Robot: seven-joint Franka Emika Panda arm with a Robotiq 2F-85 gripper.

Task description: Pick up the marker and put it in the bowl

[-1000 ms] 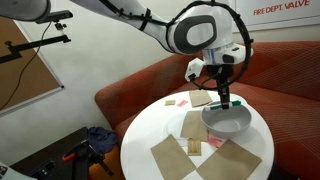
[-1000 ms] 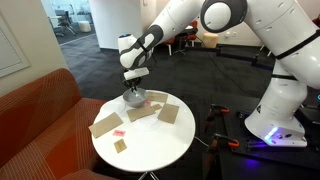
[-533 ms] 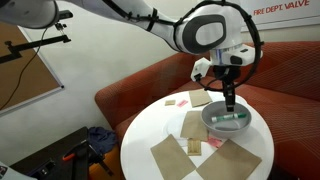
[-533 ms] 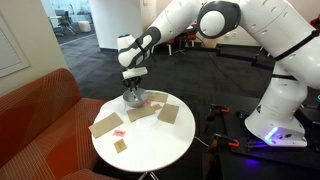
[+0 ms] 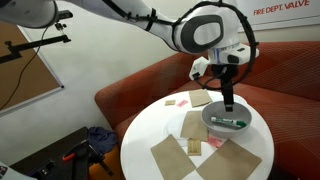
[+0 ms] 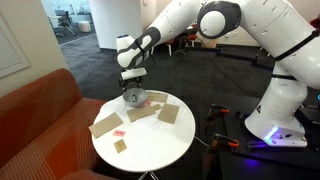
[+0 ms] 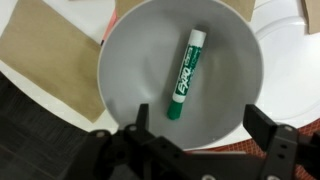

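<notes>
lying in the bowl, green marker, fingers spread above it

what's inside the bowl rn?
Only the marker, lying flat on the floor of the bowl in the wrist view. The open, empty pincer hangs above; its fingers cover part of the near rim.

The place looks like an office lounge. A curved orange-red sofa goes around a round white worktop, the floor is dark carpet, and office furniture stands far behind. A wall sign reads "FIRE DEPT VALVE", near a cork board.
</notes>
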